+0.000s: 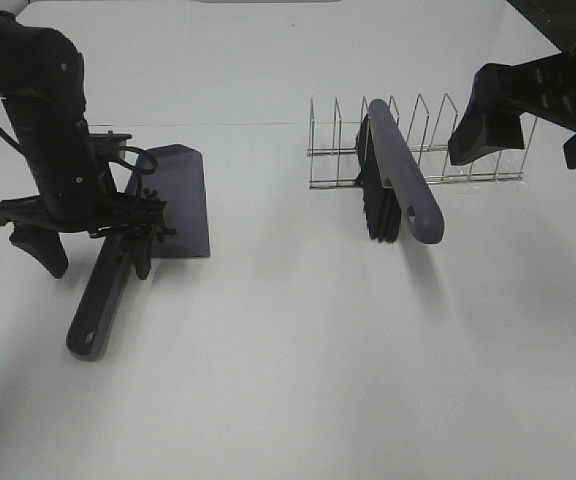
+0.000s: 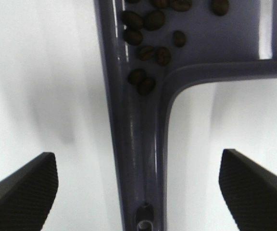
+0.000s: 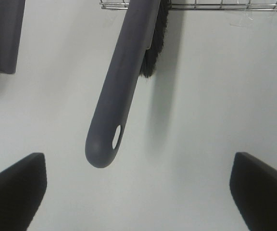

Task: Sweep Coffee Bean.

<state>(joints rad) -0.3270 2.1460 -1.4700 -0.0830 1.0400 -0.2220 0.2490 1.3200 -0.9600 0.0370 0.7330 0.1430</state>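
Observation:
The grey-purple dustpan point(image 1: 180, 190) lies on the white table at the left, its handle point(image 1: 98, 310) pointing toward the near edge. Several coffee beans point(image 2: 148, 43) lie inside the pan by the root of the handle point(image 2: 138, 159). My left gripper point(image 1: 93, 250) is open just above the handle, one finger on each side, not touching it point(image 2: 138, 192). The brush point(image 1: 403, 185) leans in the wire rack point(image 1: 468, 150), bristles point(image 1: 378, 205) down. My right gripper point(image 1: 533, 140) is open and empty, hovering near the rack; its view shows the brush handle point(image 3: 124, 77).
The wire rack point(image 3: 201, 6) stands at the back right with several open slots. A corner of the dustpan point(image 3: 1, 33) shows in the right wrist view. White tabletop point(image 1: 298, 380) stretches between pan and rack and along the front.

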